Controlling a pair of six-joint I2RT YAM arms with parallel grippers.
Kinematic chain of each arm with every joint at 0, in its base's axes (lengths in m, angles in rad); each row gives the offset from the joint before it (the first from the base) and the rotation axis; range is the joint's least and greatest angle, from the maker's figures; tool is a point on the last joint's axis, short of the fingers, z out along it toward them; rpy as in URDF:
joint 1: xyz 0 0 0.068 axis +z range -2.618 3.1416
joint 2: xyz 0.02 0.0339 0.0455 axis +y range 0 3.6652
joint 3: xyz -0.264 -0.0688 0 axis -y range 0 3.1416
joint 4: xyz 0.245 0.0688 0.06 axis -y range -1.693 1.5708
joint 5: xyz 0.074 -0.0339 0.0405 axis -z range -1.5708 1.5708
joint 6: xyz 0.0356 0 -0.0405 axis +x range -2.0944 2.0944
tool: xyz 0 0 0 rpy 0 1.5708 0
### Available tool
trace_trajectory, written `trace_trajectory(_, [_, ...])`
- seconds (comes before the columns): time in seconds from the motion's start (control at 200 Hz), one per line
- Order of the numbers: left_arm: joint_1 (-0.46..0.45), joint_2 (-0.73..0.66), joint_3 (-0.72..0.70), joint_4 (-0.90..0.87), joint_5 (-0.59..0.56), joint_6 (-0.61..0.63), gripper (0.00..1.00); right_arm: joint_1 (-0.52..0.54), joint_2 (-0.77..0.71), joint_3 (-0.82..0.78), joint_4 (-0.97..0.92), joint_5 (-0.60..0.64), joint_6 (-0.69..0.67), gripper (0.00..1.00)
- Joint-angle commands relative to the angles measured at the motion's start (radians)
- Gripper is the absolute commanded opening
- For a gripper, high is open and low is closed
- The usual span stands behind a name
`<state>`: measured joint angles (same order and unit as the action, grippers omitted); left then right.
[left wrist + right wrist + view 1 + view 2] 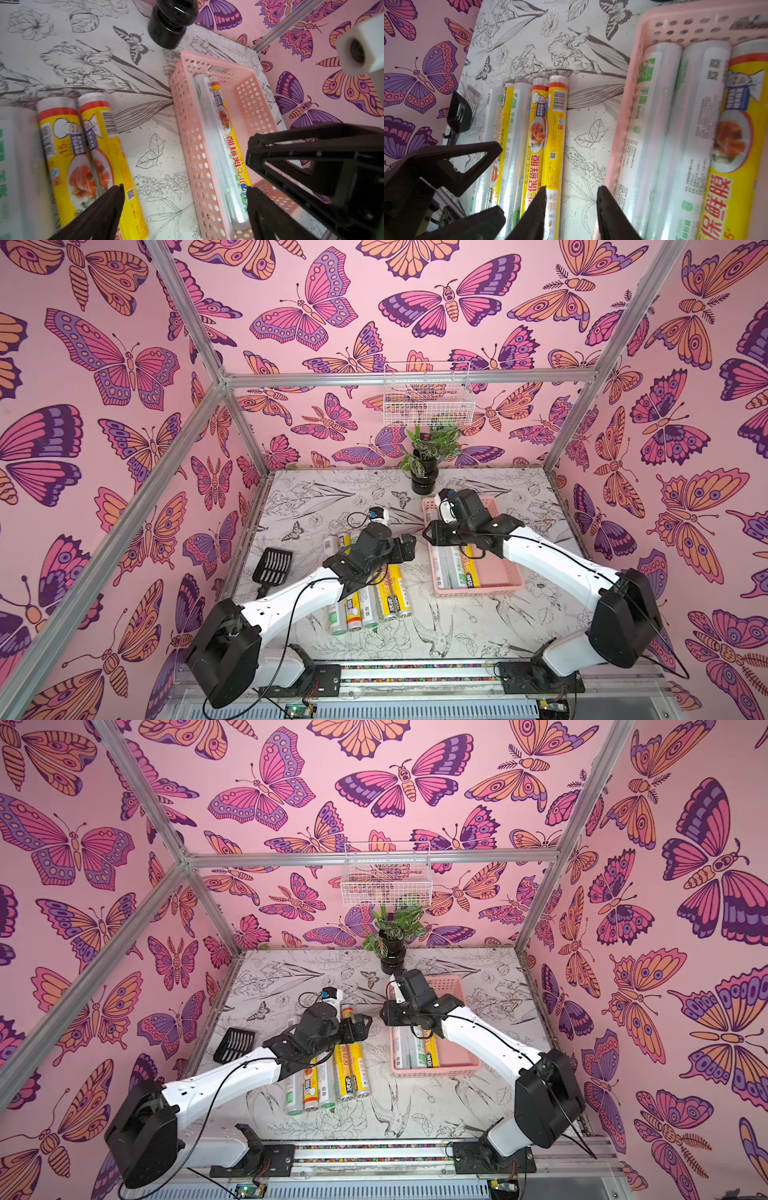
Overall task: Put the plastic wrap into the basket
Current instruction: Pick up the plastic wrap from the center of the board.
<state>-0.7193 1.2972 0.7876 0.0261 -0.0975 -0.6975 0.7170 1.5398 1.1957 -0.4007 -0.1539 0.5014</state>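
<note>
**Wrap (395, 593) count: three rolls in the basket (478, 592), five on the table (457, 635)**

Five rolls lie in a row on the table, side by side and touching, between the scoop (272, 564) and the basket. The left arm hides part of the row in both top views. Three more rolls lie lengthwise in the basket, packed against the wall nearest the row: two silvery and one yellow. The rest of the basket floor is bare, so by my count the job is under half done.

The left claw (185, 188) is spread wide and empty, hovering over the bare strip between row and basket. The right claw (572, 188) is also released, with a narrower gap and nothing between its tips. It hangs above the same strip, just beside the basket wall. In a top view the two claws (376, 1021) nearly meet tip to tip.

These rolls look light and stiff, probably film wound on a rigid core. The glossy wrapper should be slick, and a round body will roll if nudged. I would grip one across its middle, jaws square to its length, so that neither end droops. The yellow roll (556, 135) nearest the basket is the easiest target, since one flank is free. A finger would have to wedge between neighbours to take any of the middle three.
</note>
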Motion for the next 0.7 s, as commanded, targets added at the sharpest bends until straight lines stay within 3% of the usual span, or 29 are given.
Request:
trace_trajectory(0.0, [0.033, -0.076, -0.069, -0.006, -0.042, -0.028, 0.96, 0.052, 0.063, 0.050, 0.024, 0.037, 0.031, 0.43])
trace_trajectory(0.24, [0.095, -0.183, -0.178, -0.013, -0.045, -0.054, 0.96, 0.130, 0.175, 0.135, 0.014, 0.036, 0.037, 0.43])
trace_trajectory(0.691, [0.179, -0.281, -0.225, -0.133, -0.122, -0.076, 0.96, 0.202, 0.341, 0.272, -0.036, 0.010, 0.034, 0.42])
